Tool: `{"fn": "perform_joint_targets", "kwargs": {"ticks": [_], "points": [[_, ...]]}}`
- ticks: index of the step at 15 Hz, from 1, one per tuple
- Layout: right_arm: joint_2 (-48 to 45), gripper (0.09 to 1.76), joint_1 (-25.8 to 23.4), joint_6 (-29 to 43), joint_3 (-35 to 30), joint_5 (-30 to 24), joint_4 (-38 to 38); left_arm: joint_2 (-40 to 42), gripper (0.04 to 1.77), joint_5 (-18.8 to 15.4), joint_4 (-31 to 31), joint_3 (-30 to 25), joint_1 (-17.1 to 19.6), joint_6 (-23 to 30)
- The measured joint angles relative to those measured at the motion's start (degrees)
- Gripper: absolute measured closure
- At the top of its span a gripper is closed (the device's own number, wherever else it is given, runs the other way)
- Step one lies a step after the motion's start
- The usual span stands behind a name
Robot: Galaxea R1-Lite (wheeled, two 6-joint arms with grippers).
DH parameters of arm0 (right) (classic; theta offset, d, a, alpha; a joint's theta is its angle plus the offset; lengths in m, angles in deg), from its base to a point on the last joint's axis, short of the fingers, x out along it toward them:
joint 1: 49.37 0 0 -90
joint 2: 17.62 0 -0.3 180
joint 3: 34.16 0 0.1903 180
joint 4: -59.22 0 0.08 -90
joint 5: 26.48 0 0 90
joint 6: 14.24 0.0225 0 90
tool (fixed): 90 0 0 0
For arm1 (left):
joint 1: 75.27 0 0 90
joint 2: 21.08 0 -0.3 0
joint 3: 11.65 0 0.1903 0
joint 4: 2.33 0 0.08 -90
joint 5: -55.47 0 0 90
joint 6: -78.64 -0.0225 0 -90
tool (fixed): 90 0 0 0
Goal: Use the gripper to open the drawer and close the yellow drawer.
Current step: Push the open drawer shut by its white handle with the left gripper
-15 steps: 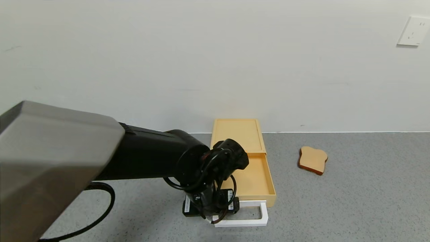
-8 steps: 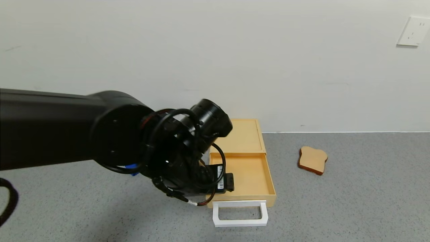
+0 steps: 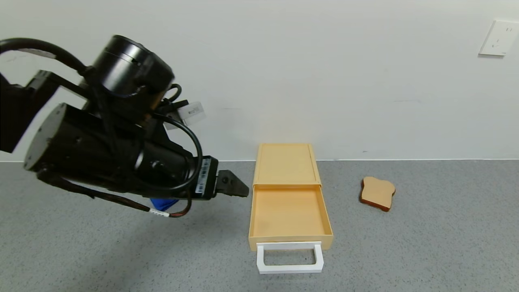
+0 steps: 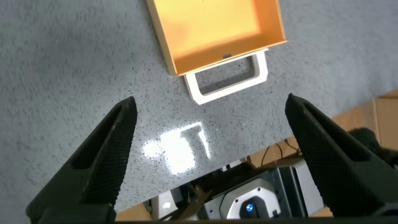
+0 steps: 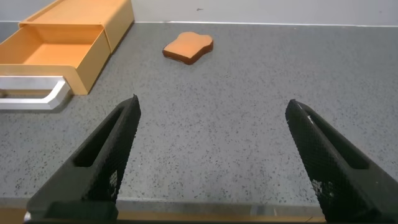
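Observation:
The pale yellow drawer (image 3: 288,215) stands pulled out of its flat yellow box (image 3: 286,164), its white loop handle (image 3: 290,258) toward me. It is empty. It also shows in the left wrist view (image 4: 214,31) and in the right wrist view (image 5: 53,53). My left gripper (image 3: 235,187) hangs in the air to the left of the drawer, clear of it. In its wrist view (image 4: 211,115) the jaws are wide open and empty, high above the handle (image 4: 227,78). My right gripper (image 5: 212,112) is open and empty, well above the table's front edge, out of the head view.
A tan toast slice (image 3: 378,193) lies on the grey speckled table (image 3: 425,235) to the right of the drawer, also in the right wrist view (image 5: 188,48). A white wall runs behind the box. The left arm's bulk (image 3: 101,150) fills the left of the head view.
My left gripper has let go of the white handle, risen and swung left, away from the drawer. The drawer stays pulled out where it was.

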Motion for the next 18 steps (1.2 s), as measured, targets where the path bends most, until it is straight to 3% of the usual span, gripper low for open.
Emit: {"fn": "perform_joint_targets", "kwargs": {"ticks": [3,6,9,18], "points": [[0.0,0.14,0.0,0.0,0.0,0.0,0.0,4.4,0.09,-9.8,7.5,-5.7,7.8,-9.7],[0.0,0.14,0.0,0.0,0.0,0.0,0.0,7.8,0.09,-14.7,21.9,-15.6,13.8,-14.6],[0.0,0.14,0.0,0.0,0.0,0.0,0.0,10.0,0.09,-15.7,26.8,-21.5,15.7,-15.5],[0.0,0.14,0.0,0.0,0.0,0.0,0.0,11.1,0.09,-15.7,27.0,-22.7,16.0,-15.1]]}}
